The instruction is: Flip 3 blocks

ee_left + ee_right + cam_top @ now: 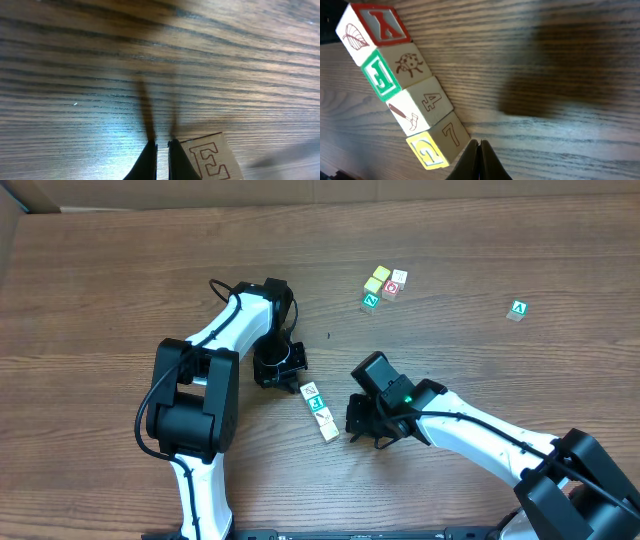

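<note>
Left gripper: closed, fingers nearly together, nothing between them, tips pointed down at the brown wood-grain tabletop. In the left wrist view a pale wooden block face with a red outlined "E" sits just beside the fingers at 3 o'clock; contact cannot be confirmed. Right gripper: closed and empty, tips low over the tabletop. In the right wrist view, at 10 o'clock from its tips and just beside them, lies the yellow-faced "G" block, which shows a "7" on its side. This is the near end of a row of small wooden letter blocks, set face to face and running away towards 10 o'clock. Next in line are the hammer-picture block marked "4", the green-faced "E" block with a ladybird and the red-lettered block with a leaf. Overhead, the row lies between the two grippers, at 4 o'clock from the left gripper and 9 o'clock from the right gripper. A cluster of yellow, red and green cubes stands well apart at 1 o'clock from the row. A lone green cube with a white "A" sits farther off at 2 o'clock.
</note>
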